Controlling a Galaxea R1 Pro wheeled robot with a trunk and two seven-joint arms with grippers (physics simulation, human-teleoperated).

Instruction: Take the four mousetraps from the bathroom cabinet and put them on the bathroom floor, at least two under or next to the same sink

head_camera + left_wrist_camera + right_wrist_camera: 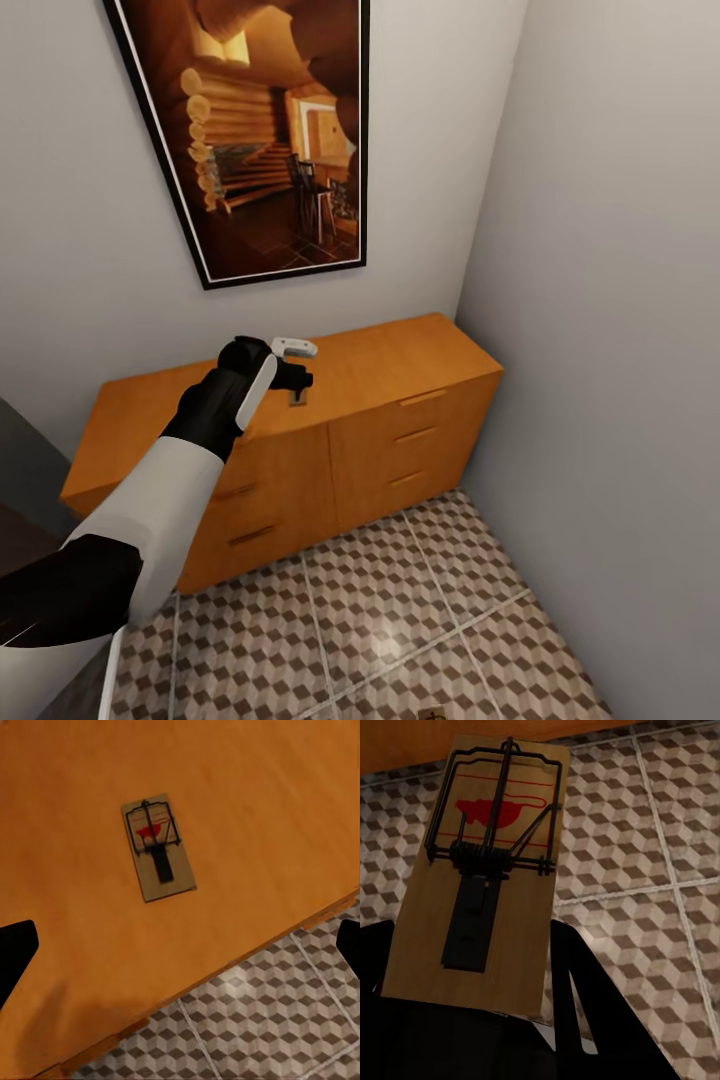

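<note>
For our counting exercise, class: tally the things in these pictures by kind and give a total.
Mousetraps: 2 (one on the cabinet top, one in the right hand)
Cabinets: 1
Framed pictures: 1
Total: 4

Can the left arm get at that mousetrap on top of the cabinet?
Probably yes. The left gripper hangs open above the mousetrap, which lies flat on the cabinet top with nothing around it.
</note>
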